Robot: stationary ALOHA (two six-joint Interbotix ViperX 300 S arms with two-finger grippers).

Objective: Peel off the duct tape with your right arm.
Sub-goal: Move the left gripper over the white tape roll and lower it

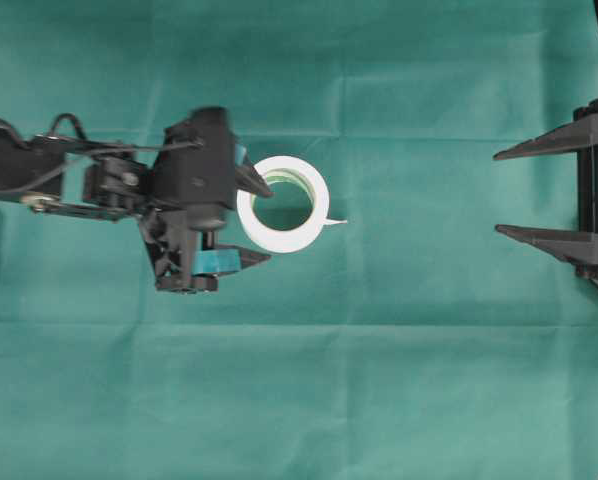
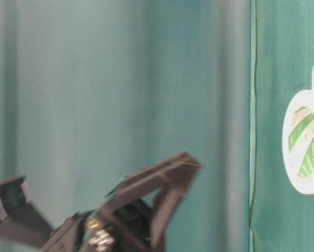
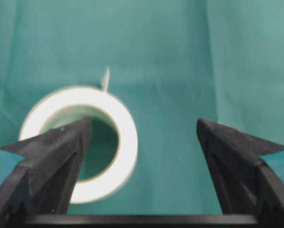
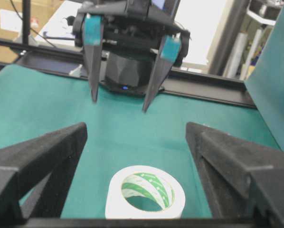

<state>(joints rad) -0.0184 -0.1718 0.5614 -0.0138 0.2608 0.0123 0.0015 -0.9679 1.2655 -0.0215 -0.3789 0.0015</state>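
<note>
Duct tape is the task's thing, but the biggest item in view is the green cloth, which covers the whole table with fold creases crossing it. Next in size, the left arm reaches in from nine o'clock in the overhead view; its left gripper has teal-patched fingers spread wide apart, holding nothing, with one fingertip over the roll's nine o'clock rim and the other just off its seven o'clock edge. At three o'clock, well apart from the roll, the right gripper also stands with its plain black fingers wide apart and empty. The white roll lies flat near the centre of the cloth, its green-and-white core showing, with a short loose tab sticking out at its four o'clock side.
</note>
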